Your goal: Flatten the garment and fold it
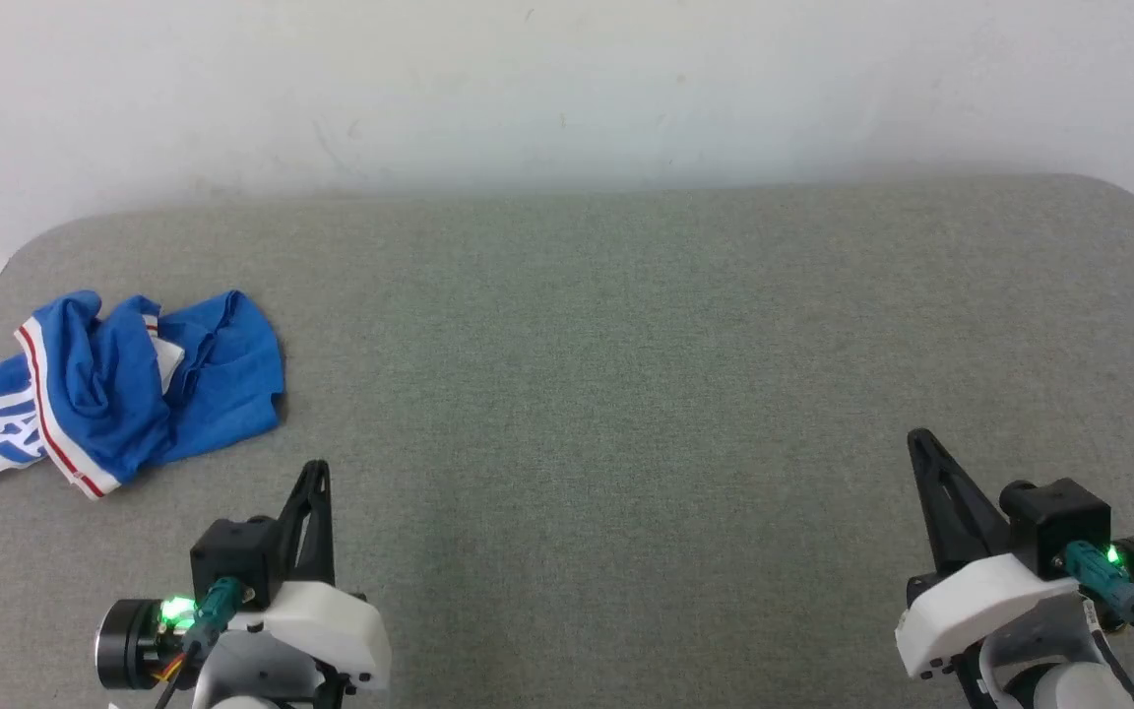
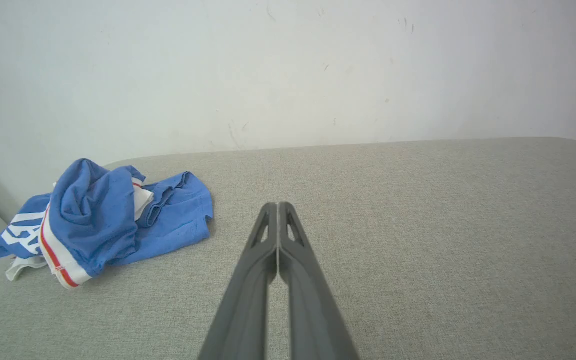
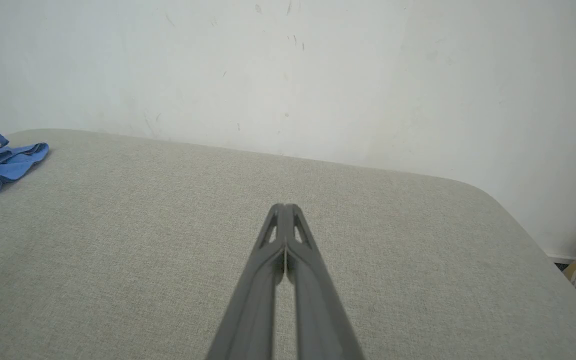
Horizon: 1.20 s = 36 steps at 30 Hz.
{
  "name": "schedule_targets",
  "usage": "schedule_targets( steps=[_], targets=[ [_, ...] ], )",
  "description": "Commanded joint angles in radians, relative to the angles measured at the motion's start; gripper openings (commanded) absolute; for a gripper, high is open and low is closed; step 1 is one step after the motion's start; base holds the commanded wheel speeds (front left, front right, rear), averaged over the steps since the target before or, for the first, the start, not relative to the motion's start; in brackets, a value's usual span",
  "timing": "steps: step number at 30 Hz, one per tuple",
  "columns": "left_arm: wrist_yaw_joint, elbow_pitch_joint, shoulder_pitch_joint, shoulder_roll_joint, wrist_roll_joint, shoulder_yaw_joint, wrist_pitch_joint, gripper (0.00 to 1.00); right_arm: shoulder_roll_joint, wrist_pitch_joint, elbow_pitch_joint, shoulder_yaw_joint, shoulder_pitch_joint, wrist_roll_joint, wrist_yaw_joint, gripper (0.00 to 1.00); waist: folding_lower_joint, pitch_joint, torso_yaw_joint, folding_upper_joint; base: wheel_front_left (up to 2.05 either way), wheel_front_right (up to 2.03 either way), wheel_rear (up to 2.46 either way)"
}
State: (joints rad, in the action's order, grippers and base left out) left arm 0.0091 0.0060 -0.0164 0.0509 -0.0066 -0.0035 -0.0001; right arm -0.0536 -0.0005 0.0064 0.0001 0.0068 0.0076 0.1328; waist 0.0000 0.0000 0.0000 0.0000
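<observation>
Nearest me, over the table's (image 1: 626, 345) near edge, sit my two grippers. The left gripper (image 1: 315, 475) has its dark fingers pressed together, pinching nothing. The right gripper (image 1: 917, 441), toward the table's right side, is likewise pressed together and empty. Both point toward the table's far edge.

The shirt (image 1: 124, 394) lies in a crumpled heap by the table's left edge, farther in than the left gripper and well apart from the right one. It is royal blue, bunched into soft ridges, with a red-and-white striped band (image 1: 55, 423) curving across it and part of some white lettering showing at the end nearest the table's left edge.

I judge it light, limp and stretchy: it will sag from any pinch, not hold a shape, and may drag on the table's woven grey cover. It does not look fragile or slippery. Nothing is flattened yet. The best holds look to be the striped band, which reads as a firm edge, and the loose blue corner (image 1: 272, 409) nearest the table's middle. I would avoid pinching the bunched centre, where several layers could come up together.
</observation>
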Motion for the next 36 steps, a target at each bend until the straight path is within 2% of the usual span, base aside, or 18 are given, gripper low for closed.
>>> schedule_targets(
  steps=[1, 11, 12, 36],
  targets=[
    [-0.009, -0.006, 0.016, -0.001, 0.007, 0.004, 0.0, 0.0, 0.003, 0.0, -0.006, 0.0, -0.007, -0.008, -0.002, 0.0, 0.0, 0.0, 0.0, 0.0, 0.0, 0.0, 0.0],
    [-0.009, -0.006, 0.016, -0.001, 0.007, 0.004, 0.0, 0.0, 0.003, 0.0, -0.006, 0.0, -0.007, -0.008, -0.002, 0.0, 0.0, 0.0, 0.0, 0.0, 0.0, 0.0, 0.0],
    [0.0, 0.0, 0.0, 0.0, 0.0, 0.0, 0.0, 1.0, 0.0, 0.0, 0.0, 0.0, 0.0, 0.0, 0.0, 1.0, 0.0, 0.0, 0.0, 0.0, 0.0, 0.0, 0.0],
    [0.001, 0.019, -0.007, 0.0, -0.014, 0.001, -0.041, 1.0, 0.0, -0.041, 0.014, -0.027, 0.005, 0.033, 0.0, 1.0, 0.0, 0.003, 0.002, 0.0, 0.0, 0.0, 0.0]
  ],
)
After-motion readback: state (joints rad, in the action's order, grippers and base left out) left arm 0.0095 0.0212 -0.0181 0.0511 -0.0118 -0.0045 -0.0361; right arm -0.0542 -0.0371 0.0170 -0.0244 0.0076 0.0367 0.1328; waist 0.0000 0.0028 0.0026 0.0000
